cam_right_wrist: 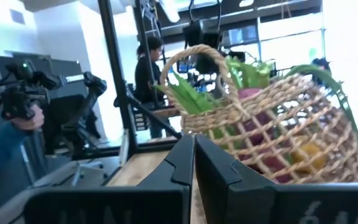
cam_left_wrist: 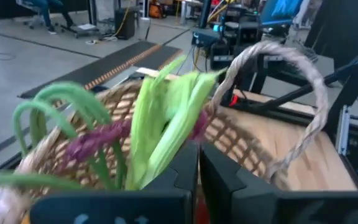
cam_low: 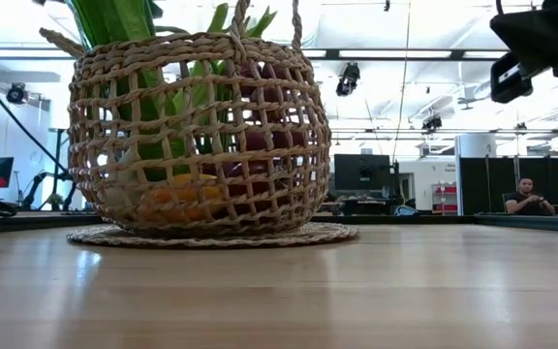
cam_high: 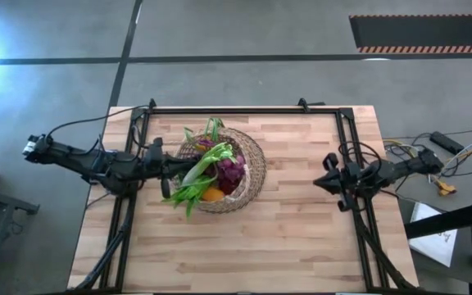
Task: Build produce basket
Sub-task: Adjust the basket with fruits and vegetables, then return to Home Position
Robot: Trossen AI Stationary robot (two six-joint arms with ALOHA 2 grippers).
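Observation:
The pale wicker basket [cam_high: 251, 164] stands upright on a round woven mat [cam_low: 211, 236] at the table's middle. In it lie a leek [cam_high: 207, 161] with long green leaves [cam_left_wrist: 166, 118], purple bunches [cam_high: 230, 172] and an orange piece [cam_high: 212, 194]; some leaves hang over the near-left rim. My left gripper [cam_high: 170, 168] is shut at the basket's left rim, and its own view [cam_left_wrist: 197, 165] has the leaves just ahead. My right gripper [cam_high: 328, 182] waits shut at the table's right, facing the basket [cam_right_wrist: 272, 137]. My left gripper comes level from the table's left with its shut tips at the leek's green leaves [cam_left_wrist: 173, 146] by the basket rim. Whether the tips touch the leaves or the rim, I cannot tell.
The basket's thin loop handle [cam_left_wrist: 278, 68] arches above the produce. A black frame [cam_high: 347, 139] runs along the table's sides and far edge. Bare wood [cam_high: 244, 246] lies toward the near edge. People show in the room beyond [cam_right_wrist: 148, 68] [cam_low: 526, 194].

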